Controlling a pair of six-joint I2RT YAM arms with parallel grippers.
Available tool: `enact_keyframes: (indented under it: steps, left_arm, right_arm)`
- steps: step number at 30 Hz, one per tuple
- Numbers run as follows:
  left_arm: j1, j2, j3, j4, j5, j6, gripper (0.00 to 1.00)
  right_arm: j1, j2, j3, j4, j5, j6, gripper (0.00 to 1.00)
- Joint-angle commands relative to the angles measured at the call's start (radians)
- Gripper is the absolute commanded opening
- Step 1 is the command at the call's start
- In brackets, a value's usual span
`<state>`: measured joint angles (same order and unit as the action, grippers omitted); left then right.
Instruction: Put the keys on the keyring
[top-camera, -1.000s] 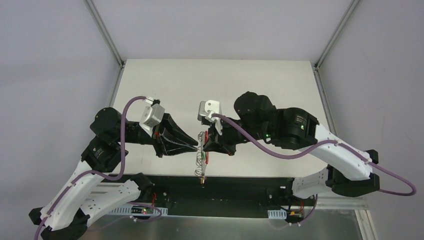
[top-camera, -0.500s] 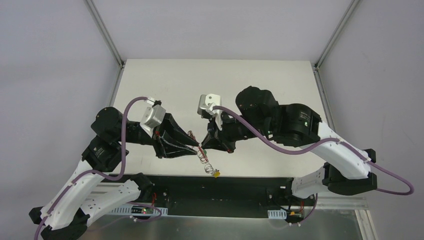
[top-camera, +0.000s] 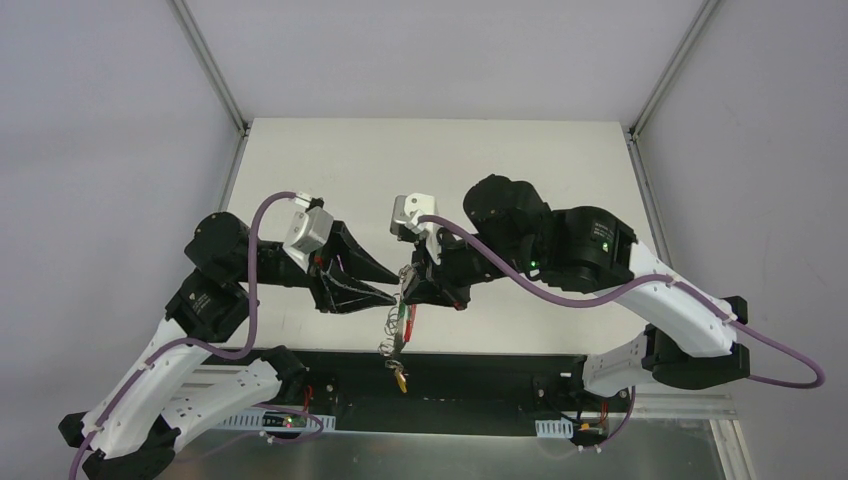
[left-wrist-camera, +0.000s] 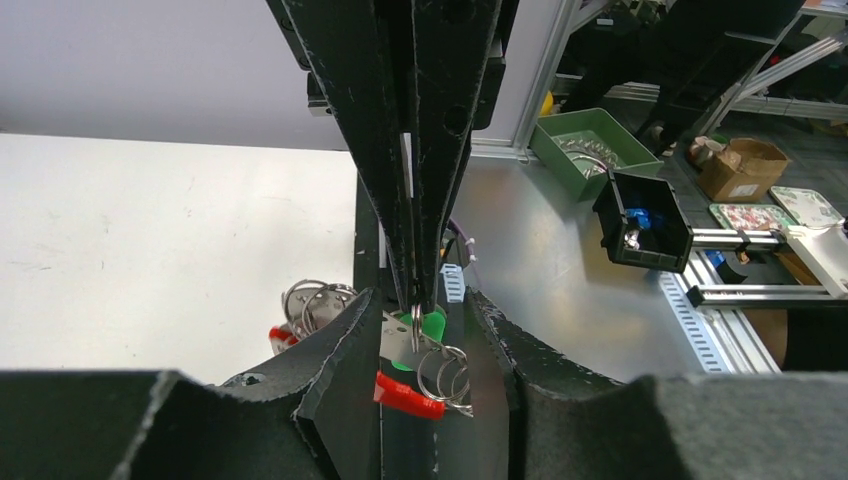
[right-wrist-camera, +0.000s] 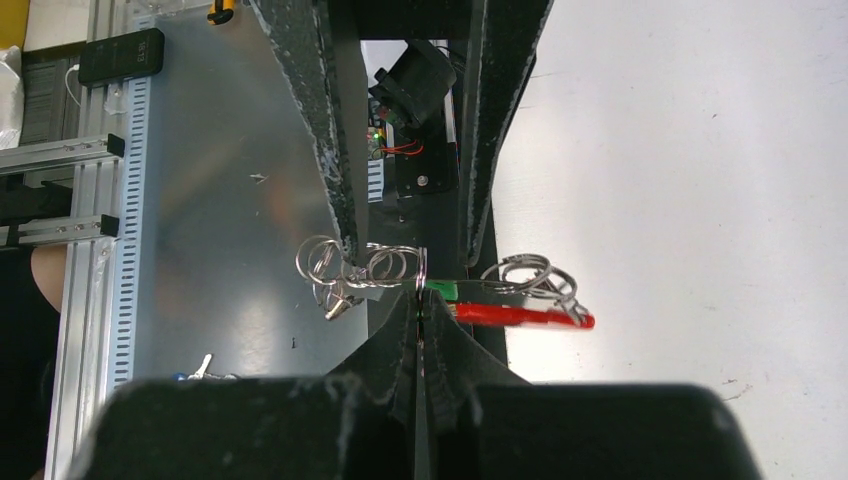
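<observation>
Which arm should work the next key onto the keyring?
Left, probably. The left gripper stands open around the keyring, free to work, while the right gripper is shut on it, holding it up.

From above, the grey-and-red oval keyring (top-camera: 400, 325) hanging under the right end effector (top-camera: 404, 287) is too small for us to tell its keys (top-camera: 399, 378) apart. In the left wrist view, the fingers (left-wrist-camera: 335, 390) of the left end effector (left-wrist-camera: 420, 300) hide part of its red section from us.
</observation>
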<state>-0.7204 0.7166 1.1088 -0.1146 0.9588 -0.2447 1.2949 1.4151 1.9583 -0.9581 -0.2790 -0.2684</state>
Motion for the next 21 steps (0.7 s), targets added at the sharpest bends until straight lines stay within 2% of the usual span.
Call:
enact_keyframes:
  steps: [1, 8, 13, 21]
  left_arm:
    - [-0.002, 0.015, 0.019, 0.030, 0.006, 0.014, 0.35]
    - [-0.001, 0.027, 0.019, 0.031, 0.036, 0.002, 0.29]
    - [-0.001, 0.026, 0.017, 0.030, 0.052, -0.001, 0.17]
    - [-0.001, 0.021, 0.008, 0.031, 0.062, -0.007, 0.19]
  right_arm:
    - [0.004, -0.009, 0.051, 0.026, -0.002, 0.026, 0.00]
    - [0.004, -0.013, 0.052, 0.046, 0.053, 0.033, 0.00]
    - [0.004, -0.013, 0.060, 0.050, 0.073, 0.033, 0.00]
    - [0.005, -0.001, 0.075, 0.052, 0.093, 0.037, 0.00]
